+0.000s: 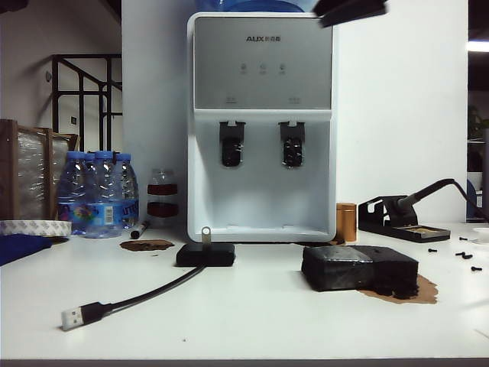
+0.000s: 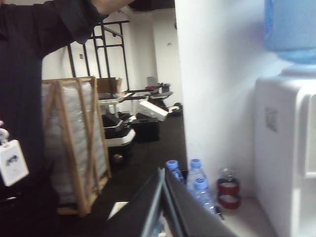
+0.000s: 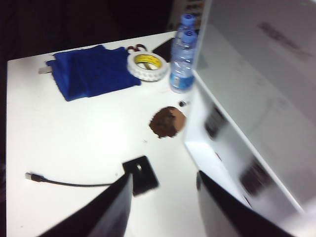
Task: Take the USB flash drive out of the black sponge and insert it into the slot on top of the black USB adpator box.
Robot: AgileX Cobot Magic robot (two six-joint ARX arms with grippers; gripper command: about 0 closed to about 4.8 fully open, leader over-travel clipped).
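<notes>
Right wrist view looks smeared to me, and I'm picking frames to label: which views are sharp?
Exterior view: sharp; USB flash drive upright in the black USB adpator box. Right wrist view: motion-blurred, right gripper open. Left wrist view: soft, left gripper fingers together.

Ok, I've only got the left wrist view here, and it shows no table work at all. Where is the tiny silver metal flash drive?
Observer: In the exterior view, the USB flash drive stands upright in the top of the small flat black USB adaptor box.
Operator: My left gripper looks shut, raised and facing the water bottles. And the big black foam block?
Observer: The black sponge lies right of the box, apart from it.
Operator: The right gripper?
Observer: The right gripper hangs open and empty high above the table, over the box.
</notes>
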